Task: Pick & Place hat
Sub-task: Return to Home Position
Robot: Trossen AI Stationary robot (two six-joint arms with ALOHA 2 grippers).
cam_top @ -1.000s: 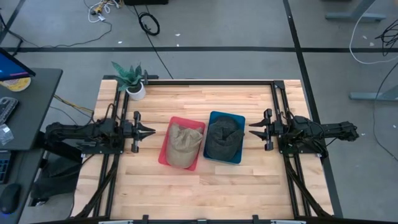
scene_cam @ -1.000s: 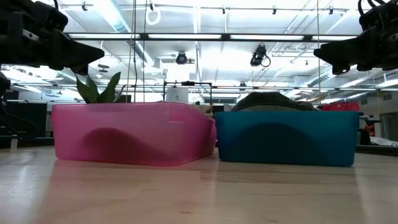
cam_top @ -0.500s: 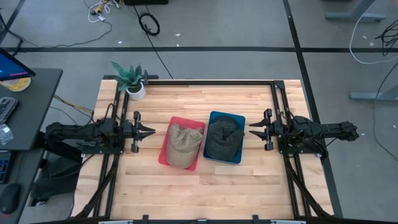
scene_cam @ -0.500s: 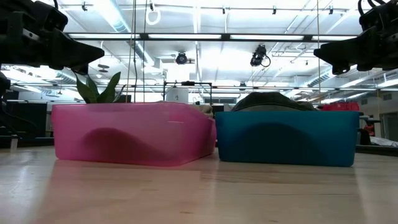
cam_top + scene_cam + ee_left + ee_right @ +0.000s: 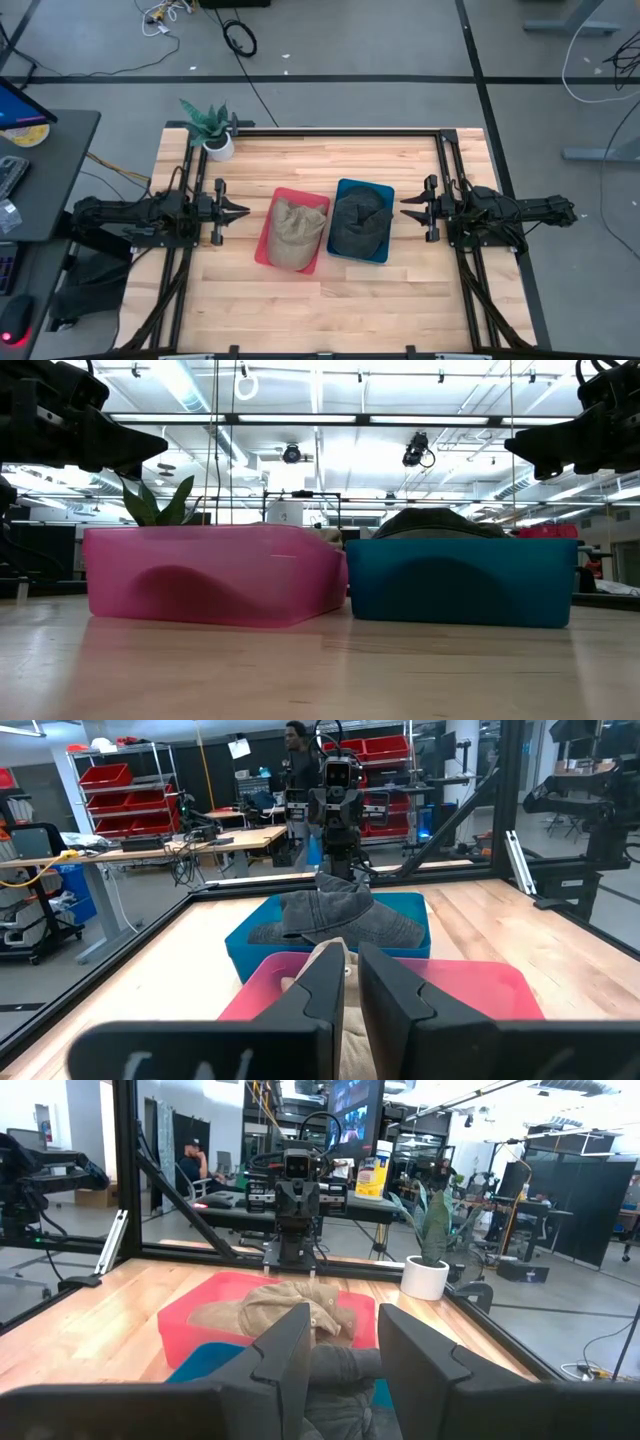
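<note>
A tan hat (image 5: 294, 232) lies in a pink bin (image 5: 270, 222) at the table's middle. Beside it on the right, a dark grey hat (image 5: 361, 222) fills a blue bin (image 5: 345, 188) and rises above its rim (image 5: 440, 520). My left gripper (image 5: 240, 211) hovers left of the pink bin, pointing at it, fingers nearly together with only a thin slit (image 5: 352, 955). My right gripper (image 5: 405, 211) hovers right of the blue bin, facing it, with a moderate gap between its fingers (image 5: 344, 1320). Both grippers stand above bin height in the low view and touch nothing.
A potted plant (image 5: 210, 128) stands at the table's far left corner. Black frame rails (image 5: 340, 131) run along the far edge and both sides. Bare wood (image 5: 340, 310) stretches between the bins and the near edge. A desk with a keyboard (image 5: 12, 175) stands left of the table.
</note>
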